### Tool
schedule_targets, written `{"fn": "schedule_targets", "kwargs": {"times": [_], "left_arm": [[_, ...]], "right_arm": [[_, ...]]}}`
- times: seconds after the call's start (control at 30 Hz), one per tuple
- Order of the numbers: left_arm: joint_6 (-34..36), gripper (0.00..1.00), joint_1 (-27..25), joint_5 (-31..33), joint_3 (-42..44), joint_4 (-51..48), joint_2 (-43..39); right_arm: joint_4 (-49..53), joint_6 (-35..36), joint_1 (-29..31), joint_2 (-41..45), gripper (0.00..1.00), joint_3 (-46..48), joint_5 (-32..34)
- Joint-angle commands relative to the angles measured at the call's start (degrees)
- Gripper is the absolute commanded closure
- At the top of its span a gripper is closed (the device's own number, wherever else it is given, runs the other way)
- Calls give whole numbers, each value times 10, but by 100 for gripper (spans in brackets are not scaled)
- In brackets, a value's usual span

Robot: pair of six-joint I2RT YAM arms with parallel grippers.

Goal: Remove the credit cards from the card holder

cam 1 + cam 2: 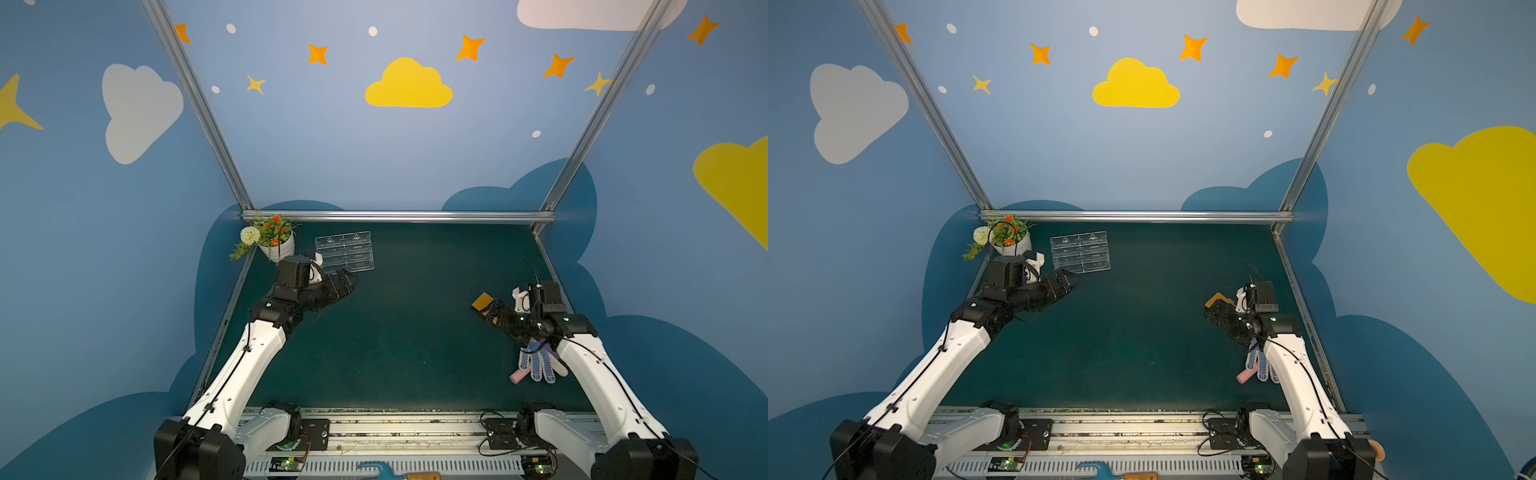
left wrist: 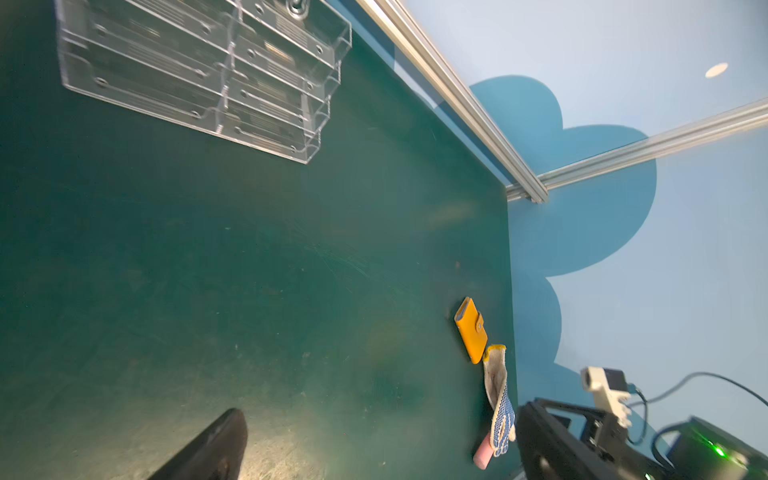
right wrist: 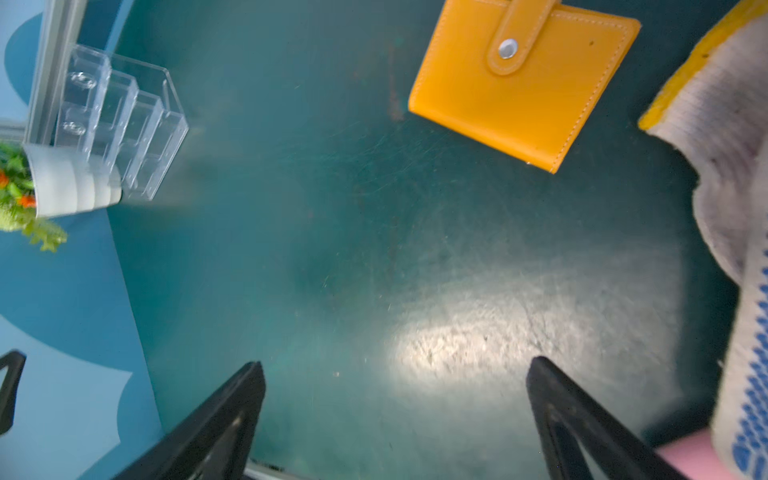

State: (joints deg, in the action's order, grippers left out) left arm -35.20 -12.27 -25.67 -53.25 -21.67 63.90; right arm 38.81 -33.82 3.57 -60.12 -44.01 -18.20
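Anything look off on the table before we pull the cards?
Nothing spilled or broken. Two oddities: the card holder lies skewed near the table's right edge with its snap tab fastened, no cards showing; and a dotted work glove lies partly over a pink object right beside it, crowding that spot.

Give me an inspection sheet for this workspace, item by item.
Surface: green mat, scuffed, with a glare patch.
Job's things: orange card holder lying flat, snap tab closed; credit cards not visible.
Clutter: dotted glove partly over a pink block; clear acrylic stand; flower pot.
Tools: left tool open by the stand; right tool open, empty, near the card holder.
Cables: black lead at the right wrist; loose wires at the front rail.
Surroundings: blue walls with cloud decals; aluminium frame.
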Motion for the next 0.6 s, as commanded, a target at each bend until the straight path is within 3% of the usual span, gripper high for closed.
{"fn": "schedule_targets", "kwargs": {"times": [0.0, 0.27, 0.57], "left_arm": [[-2, 0, -25, -4, 12, 40, 8], [-20, 0, -97, 7, 15, 98, 58], [-19, 0, -145, 12, -22, 116, 128]], "right_arm": [[-74, -23, -25, -34, 5, 20, -5], [-203, -47, -114, -142, 9, 74, -45], [-278, -65, -122, -250, 20, 67, -31]]}}
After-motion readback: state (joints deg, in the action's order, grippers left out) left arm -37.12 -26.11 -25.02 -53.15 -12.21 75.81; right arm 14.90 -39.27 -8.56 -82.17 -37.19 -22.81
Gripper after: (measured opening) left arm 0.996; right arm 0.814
